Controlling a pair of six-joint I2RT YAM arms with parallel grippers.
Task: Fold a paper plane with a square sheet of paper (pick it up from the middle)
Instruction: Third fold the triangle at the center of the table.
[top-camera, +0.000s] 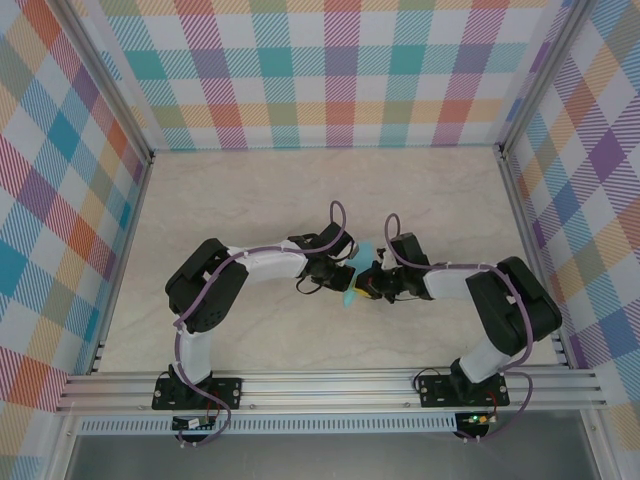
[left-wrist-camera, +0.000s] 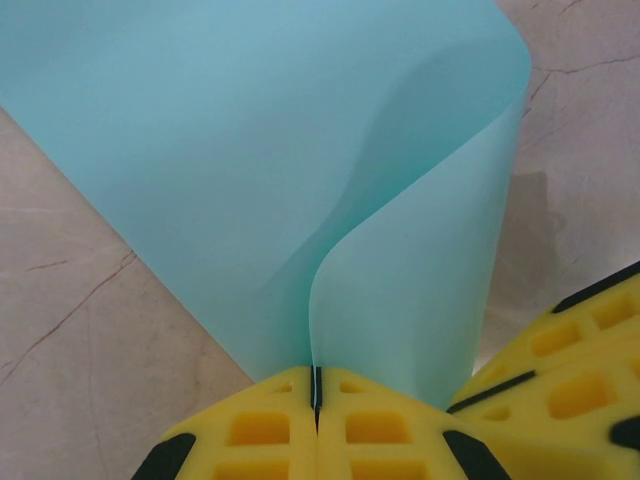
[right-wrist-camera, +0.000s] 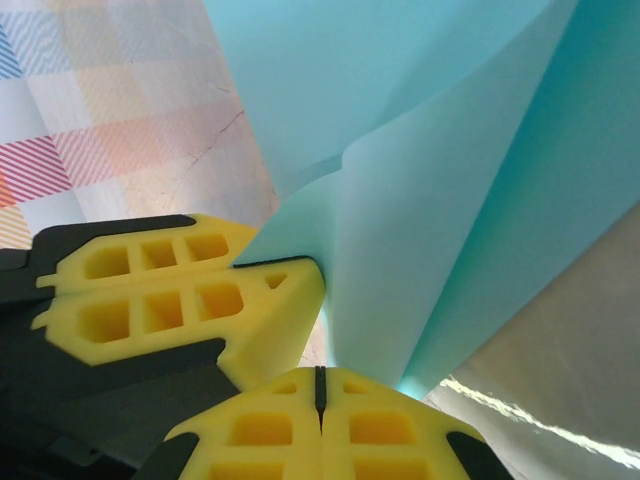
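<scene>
From the aluminium rail (top-camera: 330, 385) on the near edge of the pale marble-patterned table (top-camera: 250, 190), the two arms reach inward. The left gripper (top-camera: 340, 277) and right gripper (top-camera: 365, 284) meet over the table's middle. Only the left is clamped tight on the thin light-teal square sheet of paper (left-wrist-camera: 300, 150), which bends in a soft curl between them. Plaid walls (top-camera: 330, 70) rise at the table's far edge.
</scene>
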